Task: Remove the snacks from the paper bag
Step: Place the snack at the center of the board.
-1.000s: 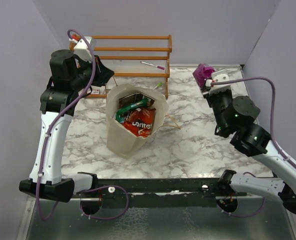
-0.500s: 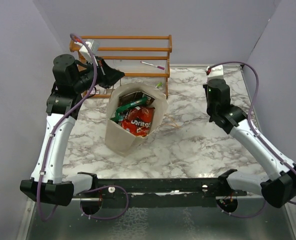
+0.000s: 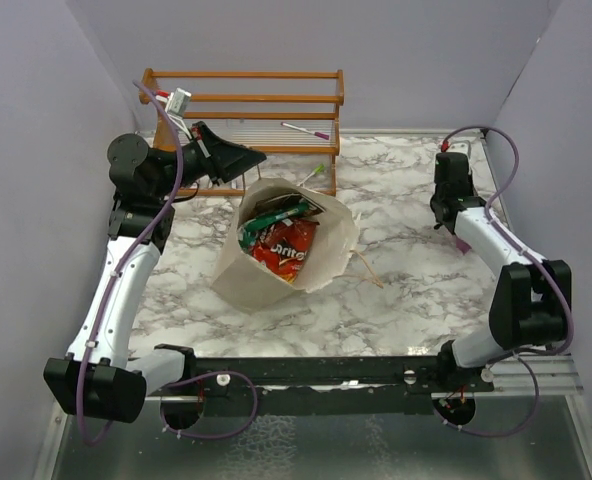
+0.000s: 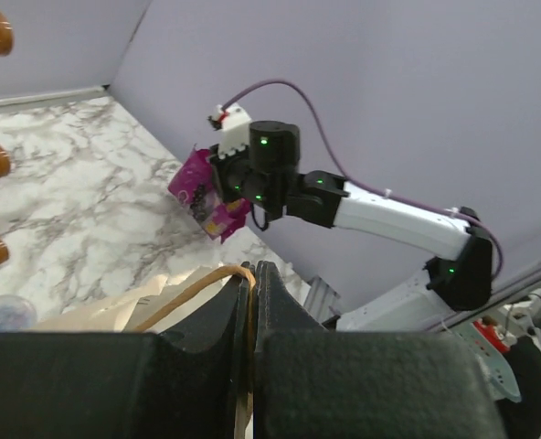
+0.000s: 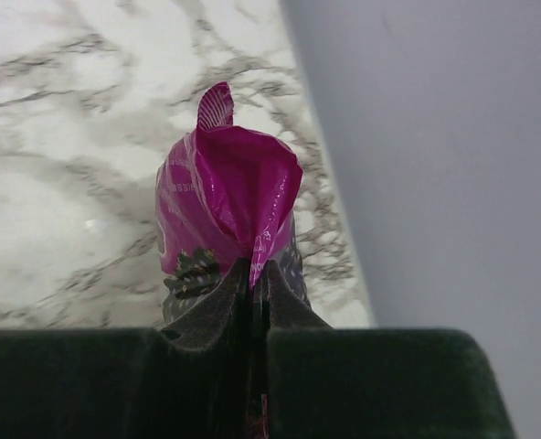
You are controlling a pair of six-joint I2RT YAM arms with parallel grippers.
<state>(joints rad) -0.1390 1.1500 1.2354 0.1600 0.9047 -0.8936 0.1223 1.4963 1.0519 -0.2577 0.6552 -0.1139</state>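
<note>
Right gripper (image 5: 252, 274) is pinched fully closed on the purple packet (image 5: 225, 197), biting one crumpled edge so the foil fans out beyond the fingertips. You have that packet out of the paper bag (image 3: 251, 285), well off to the bag's right and a little beyond it. It sits over the marble table (image 3: 416, 300), just beside the right-hand wall (image 5: 417, 137). Its long axis runs on from the fingers, with the crimped end pointing away from the wrist toward the tabletop. Releasing it looks like your next move, and that turns on lowering along this line. Whether the tip touches the marble I cannot tell.

Left gripper (image 4: 252, 274) is clamped on the bag's tan string handle (image 4: 184, 293) by the far rim, which seems to keep the mouth open. Inside the bag a red packet (image 3: 288, 243) and a green packet (image 3: 266, 222) lie uppermost, the green one slanting toward the far right. Your left arm is nearer to these but occupied, so the right would have to cross over.
</note>
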